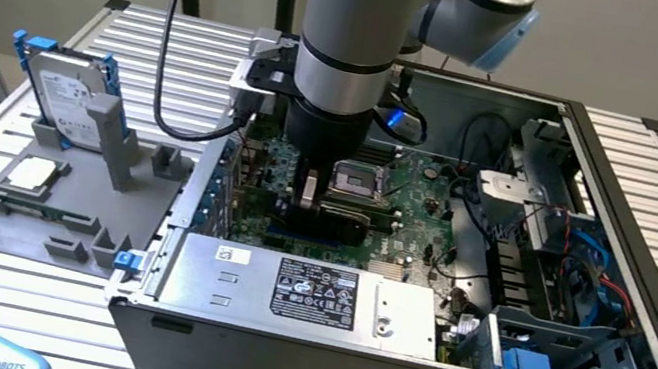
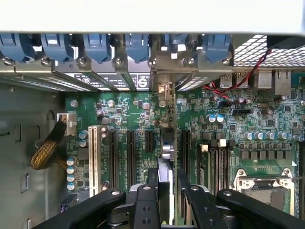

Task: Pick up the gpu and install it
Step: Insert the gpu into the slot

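Observation:
My gripper (image 2: 167, 175) is shut on the gpu (image 2: 165, 143), a thin card seen edge-on between the black fingers (image 2: 148, 193). The card stands upright over the motherboard (image 2: 124, 114), in line with the black expansion slots (image 2: 129, 152). Its silver bracket end (image 2: 164, 90) reaches the rear slot openings of the case. I cannot tell whether the card's lower edge is seated in a slot. In the exterior view the gripper (image 1: 327, 213) is down inside the open computer case (image 1: 642, 250), over the green motherboard (image 1: 417, 185), and it hides part of the card.
At the exterior view's left, a grey fixture (image 1: 39, 215) holds a silver hard drive with blue rails (image 1: 64, 92) and a small square chip (image 1: 35, 175). The power supply (image 1: 303, 292) sits at the case's near side. Cables and a drive cage (image 1: 562, 246) crowd the case's right side.

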Tool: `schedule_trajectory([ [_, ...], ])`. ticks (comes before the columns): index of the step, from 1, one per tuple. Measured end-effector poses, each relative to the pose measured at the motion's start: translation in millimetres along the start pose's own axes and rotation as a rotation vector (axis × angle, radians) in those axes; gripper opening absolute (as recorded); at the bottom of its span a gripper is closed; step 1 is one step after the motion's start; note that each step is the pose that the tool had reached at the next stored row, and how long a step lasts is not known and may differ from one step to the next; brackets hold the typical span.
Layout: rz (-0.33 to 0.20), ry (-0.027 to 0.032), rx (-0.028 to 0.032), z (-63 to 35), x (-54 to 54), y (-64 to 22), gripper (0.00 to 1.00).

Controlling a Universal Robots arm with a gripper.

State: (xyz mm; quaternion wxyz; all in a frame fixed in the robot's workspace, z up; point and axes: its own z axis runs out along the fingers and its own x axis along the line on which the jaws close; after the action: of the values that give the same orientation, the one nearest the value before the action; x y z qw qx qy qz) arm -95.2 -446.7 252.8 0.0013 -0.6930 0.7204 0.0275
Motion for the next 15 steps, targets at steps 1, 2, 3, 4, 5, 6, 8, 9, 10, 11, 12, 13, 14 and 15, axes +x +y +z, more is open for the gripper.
schedule_trajectory([
  [1, 0.000, 0.0002, -0.0006, 0.2, -0.2, 0.0, 0.27],
  [2, 0.001, 0.0006, -0.0010, 0.3, -0.2, 0.0, 0.27],
  [3, 0.001, 0.0011, -0.0013, 0.4, -0.2, 0.1, 0.27],
  [4, 0.001, 0.0014, -0.0015, 0.5, -0.3, 0.1, 0.27],
  [5, 0.001, 0.0014, -0.0016, 0.6, -0.3, 0.1, 0.27],
  [6, 0.001, 0.0015, -0.0017, 0.8, -0.3, 0.1, 0.27],
  [8, 0.001, 0.0019, -0.0019, 1.1, -0.2, 0.1, 0.27],
  [9, 0.002, 0.0020, -0.0021, 1.2, -0.2, 0.1, 0.27],
  [10, 0.002, 0.0024, -0.0023, 1.3, -0.2, 0.1, 0.27],
  [11, 0.002, 0.0024, -0.0024, 1.3, -0.2, 0.0, 0.27],
  [12, 0.002, 0.0024, -0.0025, 1.4, -0.2, 0.0, 0.27],
  [13, 0.002, 0.0024, -0.0026, 1.6, -0.2, 0.0, 0.27],
  [14, 0.003, 0.0025, -0.0027, 1.7, -0.2, 0.0, 0.27],
  [15, 0.003, 0.0027, -0.0027, 1.8, -0.2, 0.0, 0.27],
])
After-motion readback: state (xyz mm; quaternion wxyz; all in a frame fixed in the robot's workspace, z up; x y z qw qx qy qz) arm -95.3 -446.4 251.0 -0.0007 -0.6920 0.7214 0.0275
